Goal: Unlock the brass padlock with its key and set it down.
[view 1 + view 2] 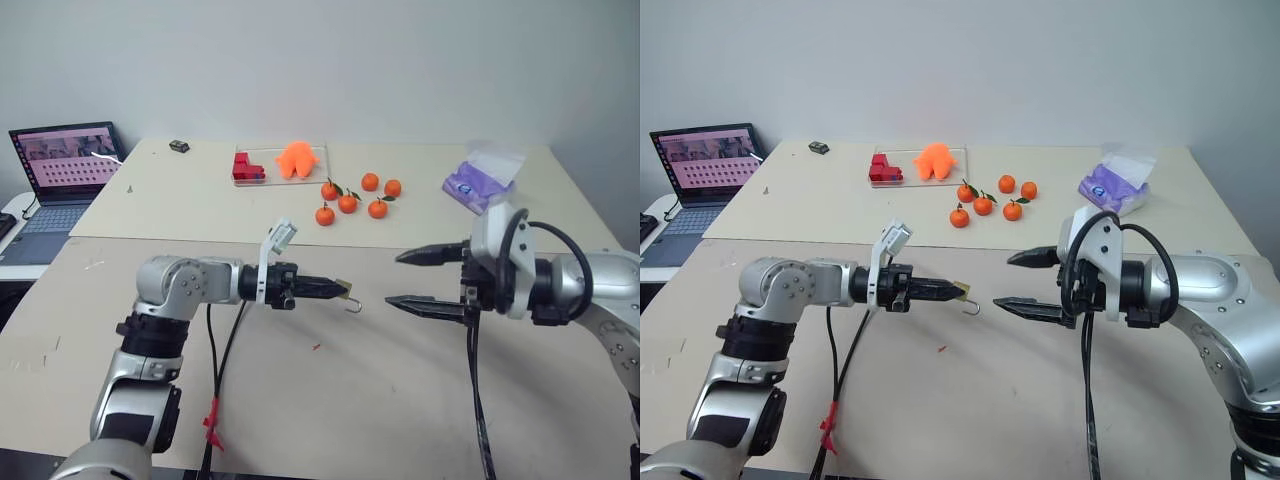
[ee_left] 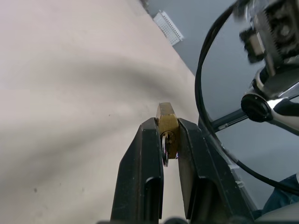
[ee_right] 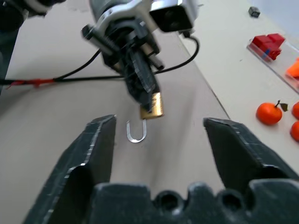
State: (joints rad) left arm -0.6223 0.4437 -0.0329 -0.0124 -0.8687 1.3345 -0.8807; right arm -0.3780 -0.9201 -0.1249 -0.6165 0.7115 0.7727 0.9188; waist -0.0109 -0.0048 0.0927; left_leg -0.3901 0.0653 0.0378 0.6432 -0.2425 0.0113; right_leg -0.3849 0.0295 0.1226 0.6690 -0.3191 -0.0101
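The small golden-yellow brass padlock (image 1: 342, 287), its thin silvery shackle (image 1: 353, 303) swung out and hanging, is pinched in the left gripper (image 1: 338, 289) above the beige table (image 1: 300, 400) mid-width, body pointing at the wide-spread, empty right gripper (image 1: 402, 278) just beside it.

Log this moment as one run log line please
left gripper: shut on brass padlock | shackle: swung open | right gripper: jaws open, apart from padlock | padlock: above table
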